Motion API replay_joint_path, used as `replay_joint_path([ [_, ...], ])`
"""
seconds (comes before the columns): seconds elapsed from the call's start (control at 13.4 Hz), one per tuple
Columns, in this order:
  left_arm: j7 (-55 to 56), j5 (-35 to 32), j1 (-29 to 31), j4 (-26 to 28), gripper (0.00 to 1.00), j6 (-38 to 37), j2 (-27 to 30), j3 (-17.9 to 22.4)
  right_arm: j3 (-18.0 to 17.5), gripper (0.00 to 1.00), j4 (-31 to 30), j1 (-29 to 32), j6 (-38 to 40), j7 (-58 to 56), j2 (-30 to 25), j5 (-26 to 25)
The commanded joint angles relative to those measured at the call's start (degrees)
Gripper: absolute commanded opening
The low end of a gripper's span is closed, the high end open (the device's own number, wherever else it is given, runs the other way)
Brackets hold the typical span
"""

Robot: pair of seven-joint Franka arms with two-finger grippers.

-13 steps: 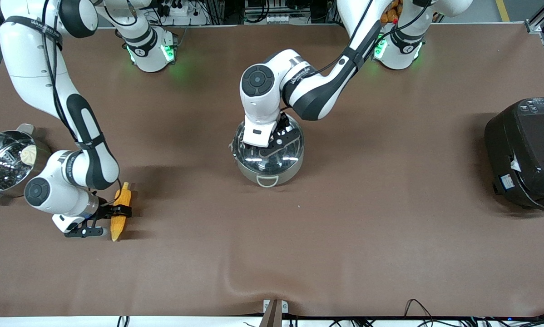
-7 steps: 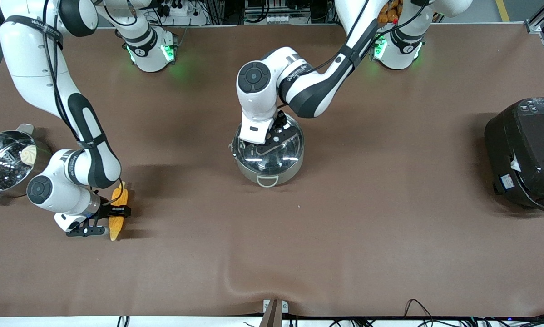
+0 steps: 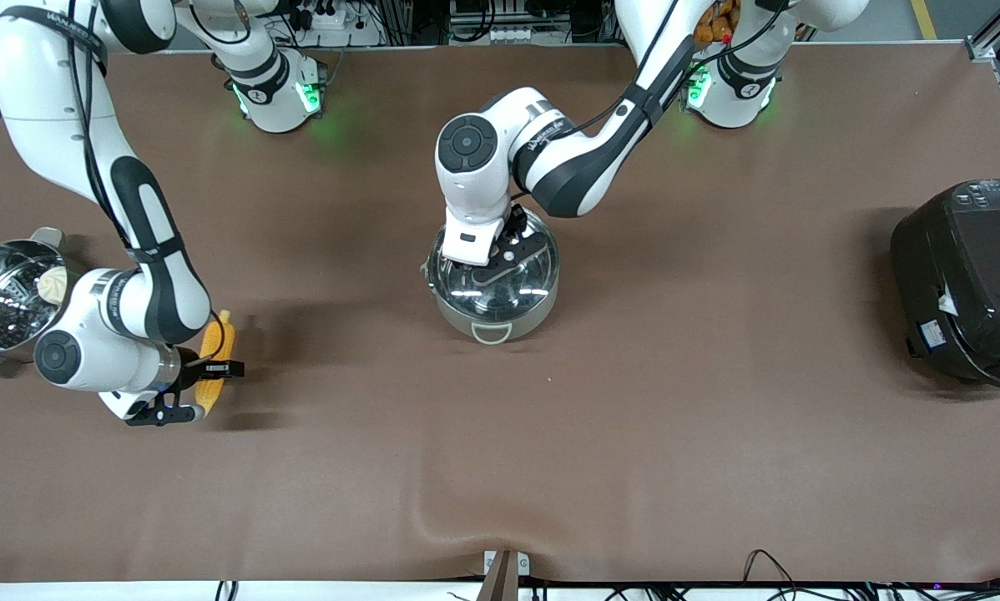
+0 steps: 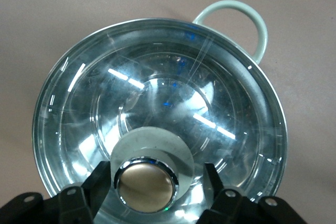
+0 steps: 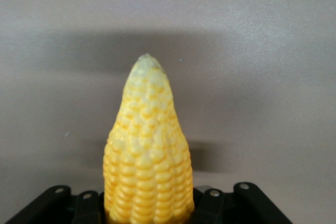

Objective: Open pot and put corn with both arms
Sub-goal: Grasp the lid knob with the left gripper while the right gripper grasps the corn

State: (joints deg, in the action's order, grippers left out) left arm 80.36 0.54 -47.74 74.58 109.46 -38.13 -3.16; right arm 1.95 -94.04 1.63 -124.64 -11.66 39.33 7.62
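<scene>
2 bystanders: steamer pot (image 3: 3,296) (bun (image 3: 51,285) inside), rice cooker (image 3: 967,280)

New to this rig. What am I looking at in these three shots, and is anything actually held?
Two white robot arms are bolted along one table edge. The wide shot comes from a high camera facing them; the other two come from cameras on each wrist.

The left gripper is down on the glass lid of the steel pot mid-table, its fingers on either side of the copper knob but not yet tight. The lid is still on.

The right gripper is shut on the corn, which looks just lifted.

Also there: a steamer pot holding a white bun, and a black rice cooker.
</scene>
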Motion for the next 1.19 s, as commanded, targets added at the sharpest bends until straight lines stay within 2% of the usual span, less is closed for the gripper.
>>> replay_joint_path([
  [0.0,1.0,0.3,-0.2,0.1,0.74,-0.3,0.1,0.2,-0.2,0.00,-0.7,0.1,4.6,-0.8,-2.5,1.1],
  [0.3,1.0,0.3,-0.2,0.5,0.60,-0.7,0.1,0.2,-2.5,0.00,-0.7,-0.1,6.6,-0.4,-4.8,1.3],
  [0.37,1.0,0.3,-0.2,0.5,0.52,-0.9,0.2,0.1,-3.1,0.00,-0.6,0.0,7.0,-0.3,-5.3,1.3],
  [0.52,1.3,0.4,0.1,0.5,0.29,-1.0,0.2,0.1,-3.7,0.00,-0.4,-0.2,7.1,-0.3,-5.8,2.4],
  [0.74,1.3,0.7,0.4,0.5,0.00,-1.2,0.7,0.1,-4.1,0.00,-0.3,-0.5,7.1,-0.2,-5.9,3.8],
  [1.12,1.3,0.7,0.7,0.6,0.00,-8.0,6.7,0.3,-4.6,0.00,0.2,-3.4,7.1,4.5,-7.1,3.8],
])
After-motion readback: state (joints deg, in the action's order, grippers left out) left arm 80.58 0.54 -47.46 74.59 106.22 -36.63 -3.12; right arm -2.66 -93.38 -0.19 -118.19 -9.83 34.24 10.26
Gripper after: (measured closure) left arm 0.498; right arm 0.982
